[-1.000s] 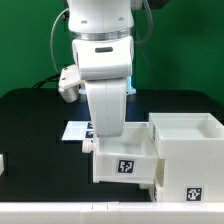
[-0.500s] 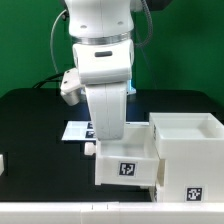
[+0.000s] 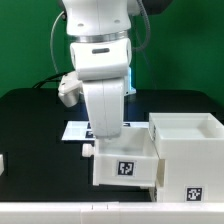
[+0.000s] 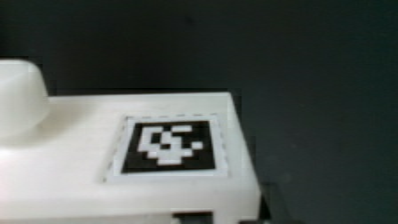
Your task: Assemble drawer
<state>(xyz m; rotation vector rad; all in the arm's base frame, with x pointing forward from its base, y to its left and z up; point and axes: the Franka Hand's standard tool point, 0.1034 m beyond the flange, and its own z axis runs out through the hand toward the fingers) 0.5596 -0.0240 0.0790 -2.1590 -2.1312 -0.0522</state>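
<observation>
A small white drawer tray (image 3: 125, 166) with a square tag on its near face is above the black table, at the left side of the large white shell (image 3: 186, 150). A small round knob (image 3: 90, 148) sticks out of the tray's left end. My gripper (image 3: 106, 128) reaches down over the tray's left part, and the hand itself hides its fingertips. The wrist view shows the tray's tagged face (image 4: 173, 145) very close, with the knob (image 4: 18, 95) beside it. No fingers show there.
The marker board (image 3: 76, 130) lies on the table behind the tray, partly hidden by my arm. A white part's edge (image 3: 2, 160) shows at the exterior view's left border. A white rail (image 3: 60, 213) runs along the table's front.
My arm's upper body has shifted slightly toward the exterior view's left. The tray has shifted slightly; the shell has not moved.
</observation>
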